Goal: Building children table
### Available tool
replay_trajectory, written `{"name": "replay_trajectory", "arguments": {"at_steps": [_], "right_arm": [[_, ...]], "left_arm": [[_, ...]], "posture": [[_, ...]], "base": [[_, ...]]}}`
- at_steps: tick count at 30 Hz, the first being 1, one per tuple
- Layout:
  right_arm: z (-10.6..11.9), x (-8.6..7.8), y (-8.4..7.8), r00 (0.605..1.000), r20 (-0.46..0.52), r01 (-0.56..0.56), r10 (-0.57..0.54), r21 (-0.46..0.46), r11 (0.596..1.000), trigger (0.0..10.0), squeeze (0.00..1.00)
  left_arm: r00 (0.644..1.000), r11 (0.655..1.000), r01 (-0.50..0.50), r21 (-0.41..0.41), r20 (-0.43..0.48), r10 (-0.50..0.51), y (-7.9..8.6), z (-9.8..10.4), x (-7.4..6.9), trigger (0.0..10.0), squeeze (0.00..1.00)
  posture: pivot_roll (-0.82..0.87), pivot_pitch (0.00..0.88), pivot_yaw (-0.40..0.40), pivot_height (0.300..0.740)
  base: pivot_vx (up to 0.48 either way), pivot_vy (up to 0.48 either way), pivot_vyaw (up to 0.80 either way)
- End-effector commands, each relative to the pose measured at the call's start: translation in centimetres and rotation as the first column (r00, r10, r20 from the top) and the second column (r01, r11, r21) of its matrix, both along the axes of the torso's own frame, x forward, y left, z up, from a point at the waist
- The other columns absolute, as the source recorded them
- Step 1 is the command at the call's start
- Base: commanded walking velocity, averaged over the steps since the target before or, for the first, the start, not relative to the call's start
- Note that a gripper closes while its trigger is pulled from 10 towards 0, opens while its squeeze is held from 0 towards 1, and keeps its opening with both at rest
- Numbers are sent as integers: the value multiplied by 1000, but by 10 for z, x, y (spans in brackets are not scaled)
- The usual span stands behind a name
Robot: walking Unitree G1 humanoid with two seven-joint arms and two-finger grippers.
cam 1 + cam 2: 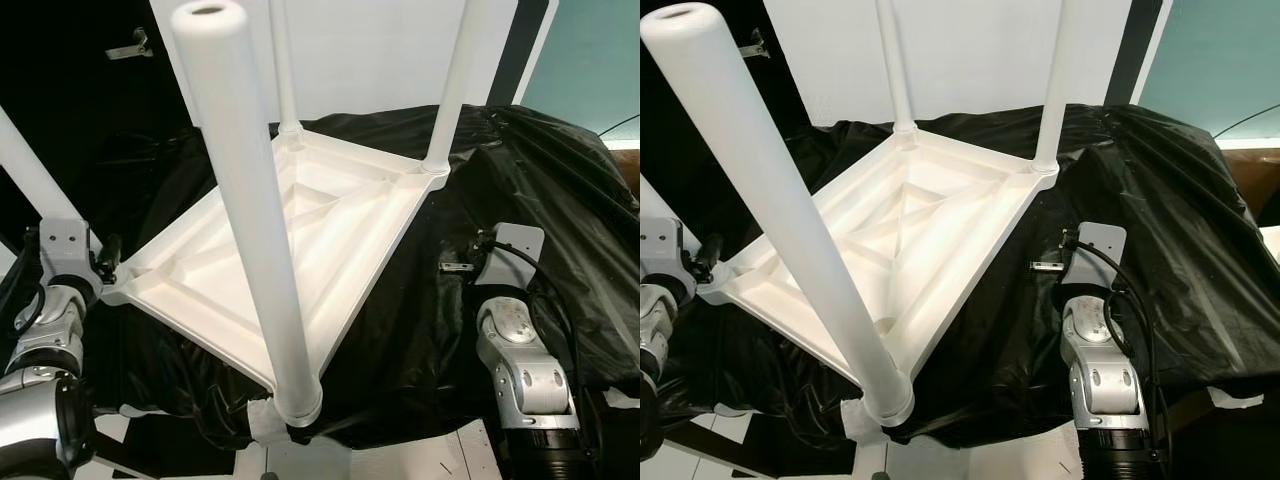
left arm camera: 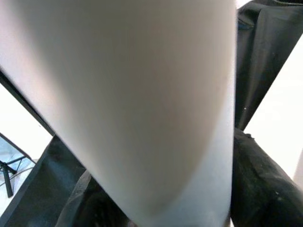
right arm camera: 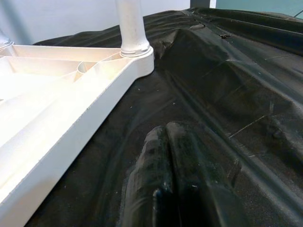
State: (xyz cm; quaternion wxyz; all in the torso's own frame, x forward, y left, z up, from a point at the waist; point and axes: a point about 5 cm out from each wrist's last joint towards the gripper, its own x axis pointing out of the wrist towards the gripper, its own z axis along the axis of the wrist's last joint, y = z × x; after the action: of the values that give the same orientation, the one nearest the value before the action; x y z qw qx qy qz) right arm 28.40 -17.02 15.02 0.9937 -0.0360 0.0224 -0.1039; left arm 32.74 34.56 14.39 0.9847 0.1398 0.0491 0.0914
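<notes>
**Right gripper pressed shut on the sheet, left one against a table leg**

Right gripper (image 3: 175, 156) lies on the black plastic sheet (image 1: 520, 200), its two black fingers (image 3: 151, 161) pressed together with nothing between them. It rests just beside the long edge of the white table top (image 1: 300, 250), at about 4 o'clock from the top's middle in the head views.

That table top lies upside down on the sheet, ribbed underside facing up, tilted so its near corner hangs over the sheet's front edge. Legs stand up from its corners: a near leg (image 1: 250, 200) at 6 o'clock, a far right leg (image 1: 455, 90) at 1 o'clock, a far left leg (image 1: 283, 70) at 12 o'clock. A fourth leg (image 1: 30, 170) rises at 9 o'clock.

Left arm (image 1: 55, 300) sits at that 9 o'clock corner, its wrist against the base of the fourth leg. In the left wrist view the white tube of this leg (image 2: 132, 104) is very close to the camera; whether the left gripper's fingers are spread or closed on it cannot be told.

Behind the sheet stands a white panel (image 1: 370, 50).
</notes>
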Motion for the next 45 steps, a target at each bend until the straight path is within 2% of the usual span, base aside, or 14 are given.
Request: {"name": "replay_trajectory", "arguments": {"at_steps": [1,2,3,4,5,12,13,14,18,23,25,37,43,45], "right_arm": [[-1,1,0,1000,-12,-4,4,-3,1000,10000,0],[-1,1,1,1000,-12,-5,5,-3,1000,10000,0],[-1,1,1,1000,-12,-6,6,-3,1000,10000,0],[-1,1,1,1000,-12,-6,6,-3,1000,10000,0],[-1,1,1,1000,-13,-7,7,-3,1000,10000,0],[-2,1,1,1000,-15,-8,8,-3,1000,10000,0],[-2,1,1,1000,-16,-7,7,-4,1000,10000,0],[-2,0,1,1000,-16,-5,5,-4,1000,10000,0],[-3,-1,0,1000,-17,0,0,-3,1000,10000,0],[-4,-1,0,1000,-19,6,-6,-1,1000,10000,0],[-5,0,1,1000,-21,1,-1,3,1000,10000,0],[-6,3,4,1000,-23,-11,11,8,1000,10000,0],[-6,3,4,1000,-23,-11,11,8,1000,10000,0],[-6,3,5,1000,-22,-11,12,8,1000,10000,0]], "left_arm": [[984,980,-174,96,-28,178,4,-24,-13,10000,0],[989,986,-141,89,-24,143,-2,-27,-12,10000,0],[993,990,-113,89,-17,115,-7,-29,-11,10000,290],[993,990,-113,89,-17,115,-7,-29,-11,10000,290],[996,994,-88,70,-7,89,-12,-30,-10,10000,1000],[1000,999,16,29,10,-17,-25,-31,-6,10000,1000],[995,995,100,8,24,-100,-33,-30,-4,10000,627],[982,983,184,-4,43,-183,-40,-29,-3,10000,0],[947,950,312,15,69,-313,-44,-25,-7,10000,0],[905,905,425,32,13,-426,-41,-33,-21,10000,0],[862,863,506,-11,-15,-506,-39,-38,-30,10000,0],[740,750,660,-25,-144,-656,-33,-44,-51,10000,0],[714,734,678,-33,-206,-669,-27,-45,-57,10000,0],[675,717,685,-132,-255,-692,-19,-49,-65,10000,0]], "posture": [[26,0,34,740],[26,0,34,740],[26,0,33,740],[26,0,33,740],[26,0,33,740],[25,0,35,740],[23,0,37,740],[19,0,38,740],[18,0,44,740],[26,0,46,740],[40,0,44,740],[47,0,47,740],[46,0,48,740],[46,0,48,740]], "base": [[0,0,0],[0,0,0],[0,0,0],[0,0,0],[0,0,0],[0,0,0],[0,0,0],[0,0,0],[0,0,0],[0,0,0],[0,0,0],[0,0,0],[0,0,0],[0,0,0]]}}
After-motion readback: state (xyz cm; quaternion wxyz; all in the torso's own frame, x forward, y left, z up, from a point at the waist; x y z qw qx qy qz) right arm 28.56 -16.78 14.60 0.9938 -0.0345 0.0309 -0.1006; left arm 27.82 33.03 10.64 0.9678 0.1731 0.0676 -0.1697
